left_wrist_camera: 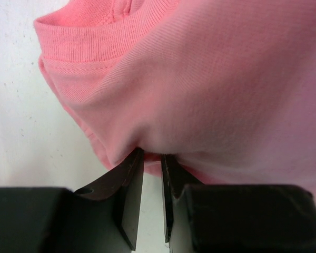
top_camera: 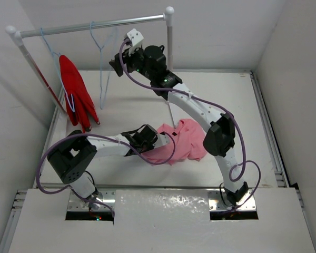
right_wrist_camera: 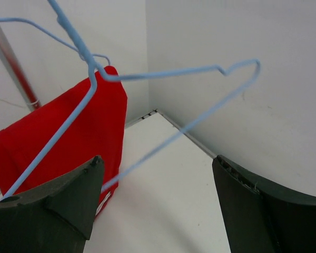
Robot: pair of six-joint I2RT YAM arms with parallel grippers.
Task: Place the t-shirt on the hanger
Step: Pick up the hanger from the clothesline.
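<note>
The pink t-shirt (top_camera: 181, 139) lies crumpled on the white table and fills the left wrist view (left_wrist_camera: 210, 79). My left gripper (top_camera: 147, 141) is at its left edge, and its jaws (left_wrist_camera: 151, 153) are pinched on a fold of the pink fabric. The light-blue wire hanger (top_camera: 102, 68) hangs empty from the rail. My right gripper (top_camera: 119, 59) is raised right beside it, open and empty. In the right wrist view the hanger's wire (right_wrist_camera: 163, 73) runs across in front of the wide-open right gripper (right_wrist_camera: 158, 158), not touching either finger that I can see.
A red shirt (top_camera: 76, 97) hangs on a second blue hanger at the left end of the silver rail (top_camera: 95, 25); it also shows in the right wrist view (right_wrist_camera: 68, 126). White walls close in the table on the back and both sides.
</note>
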